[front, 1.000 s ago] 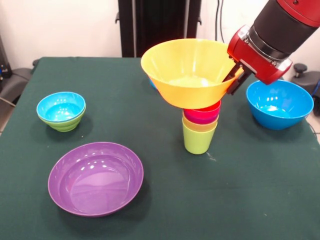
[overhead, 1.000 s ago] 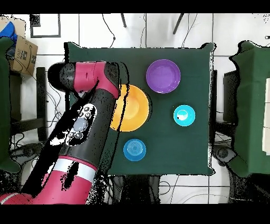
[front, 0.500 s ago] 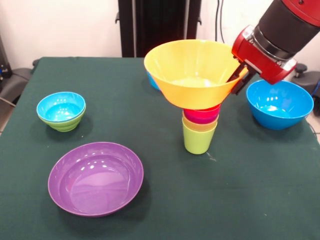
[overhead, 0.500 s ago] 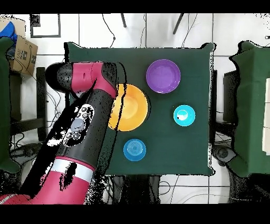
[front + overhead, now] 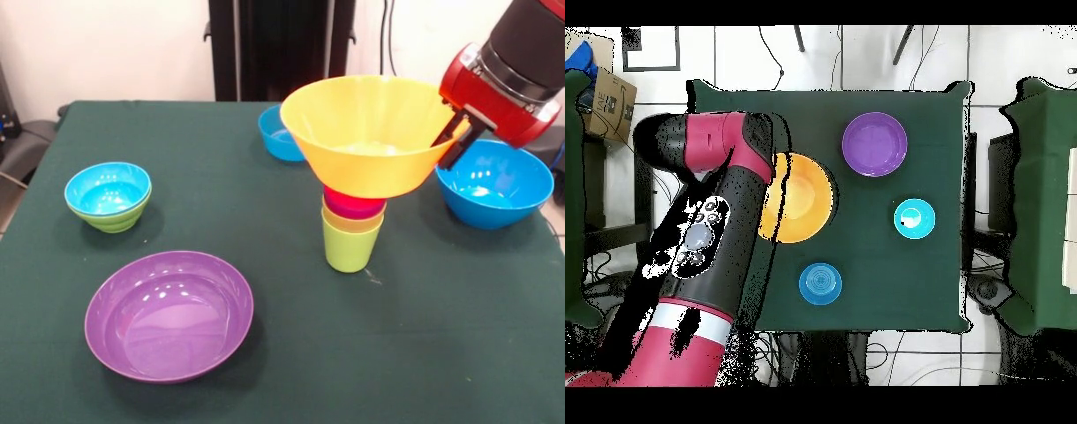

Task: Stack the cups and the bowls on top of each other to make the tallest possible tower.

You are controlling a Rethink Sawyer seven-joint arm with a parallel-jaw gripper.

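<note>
Shifted sideways since a second ago, the glossy yellow-orange bowl (image 5: 375, 132) now sits over the tower (image 5: 352, 228) of nested tapered cups, lime green lowest, uncovering a small blue bowl (image 5: 281, 134) behind it. The gripper (image 5: 457, 141) pinches the bowl's thin rim, its jaws closed on the plastic. On the green cloth table (image 5: 441, 336), the large blue bowl (image 5: 494, 183) sits just beside the gripper; the shallow purple bowl (image 5: 169, 314) and the blue-in-green bowl pair (image 5: 108, 195) lie well apart, with open cloth between.
</note>
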